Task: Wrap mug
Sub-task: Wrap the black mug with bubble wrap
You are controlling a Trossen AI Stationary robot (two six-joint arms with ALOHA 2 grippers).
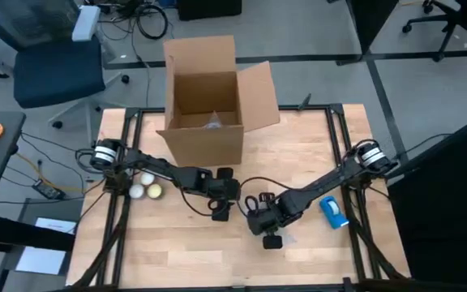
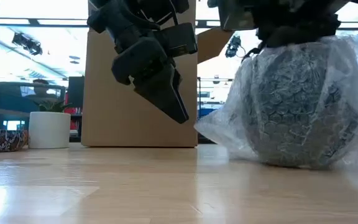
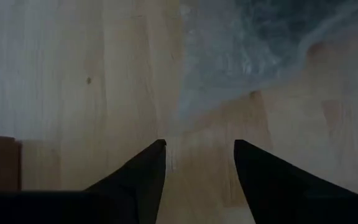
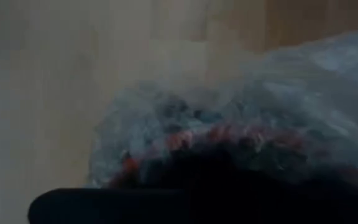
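The mug [image 4: 229, 134] is bundled in clear bubble wrap [image 2: 297, 106], and its orange-red shows through in the right wrist view. The bundle stands on the table near the middle. My right gripper [image 1: 266, 225] sits right on top of the bundle, which hides its tips. My left gripper [image 3: 199, 146] hangs open just left of the bundle, a little above the table and slanting down toward it [image 2: 166, 93]. A loose edge of the wrap [image 3: 229, 81] lies on the wood ahead of the left gripper's fingers, untouched.
An open cardboard box [image 1: 205, 97] stands at the table's far edge. Three small pale-topped containers stand at the left beside my left arm. A blue object [image 1: 333, 211] lies at the right. A white pot [image 2: 50, 129] shows on the table in the low view.
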